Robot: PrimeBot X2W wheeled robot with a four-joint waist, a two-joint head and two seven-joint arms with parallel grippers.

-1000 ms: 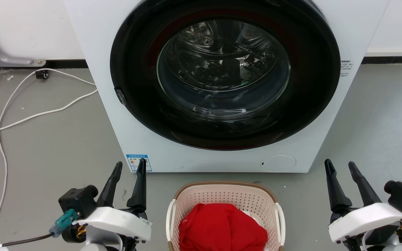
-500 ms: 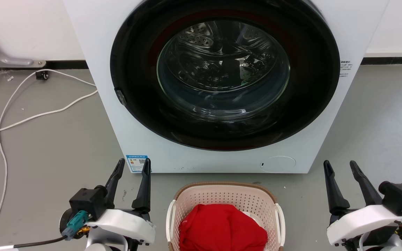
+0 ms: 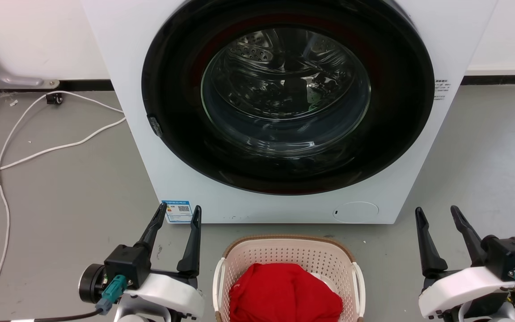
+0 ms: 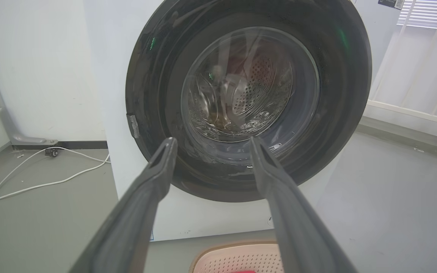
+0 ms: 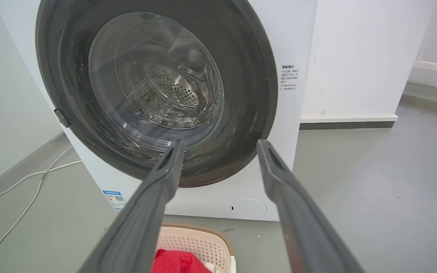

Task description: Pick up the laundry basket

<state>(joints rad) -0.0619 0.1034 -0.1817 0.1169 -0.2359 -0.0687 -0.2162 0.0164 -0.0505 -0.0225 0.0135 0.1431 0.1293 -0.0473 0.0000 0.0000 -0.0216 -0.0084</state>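
Two empty grippers, fingers spread wide, flank the laundry basket [image 3: 284, 252] on the floor [image 3: 61, 201]: the left gripper [image 3: 180, 208] has edged inward toward its white handle [image 3: 216, 277], the right gripper [image 3: 436, 210] has barely shifted. Red cloth [image 3: 284, 293] fills the basket, ungrasped. Beyond stands the washing machine [image 3: 119, 44]. The approach looks just begun.

washing machine [image 3: 284, 112]: 1 | laundry basket [image 3: 284, 251]: 1 | red garment [image 3: 284, 293]: 1 | left pincer [image 3: 180, 208] + right pincer [image 3: 436, 209]: 2

Pincer [image 4: 212, 139] spread, washing machine [image 4: 154, 87] ahead, probably laundry basket [image 4: 237, 258] below
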